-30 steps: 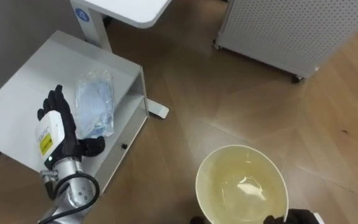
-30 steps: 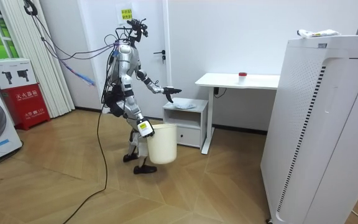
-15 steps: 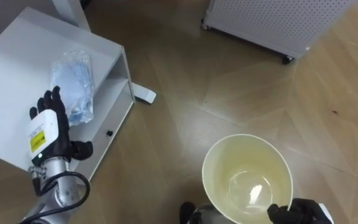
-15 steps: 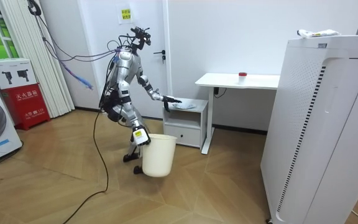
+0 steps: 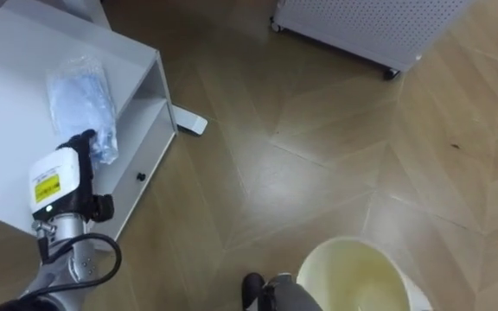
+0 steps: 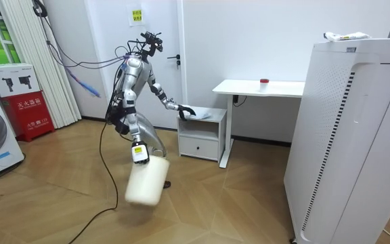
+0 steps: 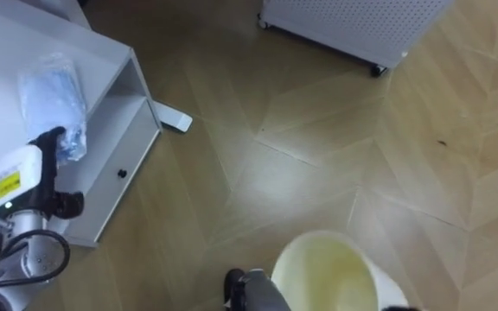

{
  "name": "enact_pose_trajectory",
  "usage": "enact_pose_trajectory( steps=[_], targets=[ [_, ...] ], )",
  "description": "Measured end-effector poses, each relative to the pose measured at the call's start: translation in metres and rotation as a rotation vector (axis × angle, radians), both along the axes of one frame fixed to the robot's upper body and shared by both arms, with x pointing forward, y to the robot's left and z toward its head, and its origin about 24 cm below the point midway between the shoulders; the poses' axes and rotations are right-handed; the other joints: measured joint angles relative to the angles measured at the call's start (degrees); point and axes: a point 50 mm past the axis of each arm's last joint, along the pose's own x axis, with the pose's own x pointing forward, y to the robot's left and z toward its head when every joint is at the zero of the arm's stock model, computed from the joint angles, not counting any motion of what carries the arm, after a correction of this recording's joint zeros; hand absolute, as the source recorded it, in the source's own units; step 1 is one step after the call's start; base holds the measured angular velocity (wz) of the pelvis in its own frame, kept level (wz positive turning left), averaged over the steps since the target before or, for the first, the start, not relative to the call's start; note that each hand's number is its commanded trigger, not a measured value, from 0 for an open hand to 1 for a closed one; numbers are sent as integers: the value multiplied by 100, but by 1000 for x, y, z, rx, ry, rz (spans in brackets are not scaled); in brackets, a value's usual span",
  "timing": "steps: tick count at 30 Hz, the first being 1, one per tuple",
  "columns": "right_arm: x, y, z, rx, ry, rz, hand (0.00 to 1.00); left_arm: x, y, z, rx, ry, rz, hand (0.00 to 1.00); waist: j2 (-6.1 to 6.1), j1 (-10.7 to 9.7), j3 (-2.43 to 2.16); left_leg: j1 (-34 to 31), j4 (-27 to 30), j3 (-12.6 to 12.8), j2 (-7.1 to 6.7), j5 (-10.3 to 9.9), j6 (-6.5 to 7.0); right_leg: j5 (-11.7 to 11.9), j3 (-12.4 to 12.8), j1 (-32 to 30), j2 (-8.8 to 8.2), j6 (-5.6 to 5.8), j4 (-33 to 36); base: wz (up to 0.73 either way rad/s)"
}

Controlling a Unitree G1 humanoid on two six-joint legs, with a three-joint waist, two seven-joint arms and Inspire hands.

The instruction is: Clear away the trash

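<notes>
A crumpled clear plastic bag (image 5: pixel 80 95) lies on top of a low white cabinet (image 5: pixel 7 52) at my left. My left hand (image 5: pixel 56 180) reaches over the cabinet top, its dark fingers (image 5: pixel 85 140) stretched onto the bag's near end and the thumb out to the side. A cream bucket (image 5: pixel 353 272) hangs low in front of me. In the room view my right hand (image 6: pixel 139 153) grips the rim of the bucket (image 6: pixel 145 183), which hangs tilted beside my leg, while my left hand (image 6: pixel 185 110) is over the cabinet (image 6: pixel 202 132).
A white desk (image 6: pixel 263 88) with a small red object (image 6: pixel 265 81) stands behind the cabinet; its foot (image 5: pixel 188 125) lies on the wood floor. A white perforated unit on castors (image 5: pixel 361 26) stands at the far side. A tall white appliance (image 6: pixel 357 135) fills the room view's right.
My left hand has come down onto the bag's near end. The bucket has swung from beside the cabinet down and toward the room view's left. The eye views have shifted.
</notes>
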Motion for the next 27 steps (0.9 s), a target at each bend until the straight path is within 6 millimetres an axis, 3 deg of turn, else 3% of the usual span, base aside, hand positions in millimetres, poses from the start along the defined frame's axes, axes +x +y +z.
enact_pose_trajectory(
  steps=[9, 17, 27],
  targets=[
    [-5, 5, -5, -66, 95, 156, 100, 1, -2, 0, 140, 44, -22, 100, 36, 21, -16, -100, 38, 5, -10, 14, -21, 24, -2, -110, -23, -40, 44, 0],
    [-9, 3, -7, -64, 137, 144, 100, -4, 1, -10, 277, 151, -29, 100, 88, 71, -24, -148, 91, -6, -13, 19, -33, 1, -7, -169, -40, -71, 135, 0],
    [-10, 1, -6, -74, 120, 130, 100, -5, -3, -15, 250, 164, -37, 100, 140, 281, -26, -55, 99, -18, -42, 68, -122, 4, -2, -116, -30, -148, 190, 0]
  ],
)
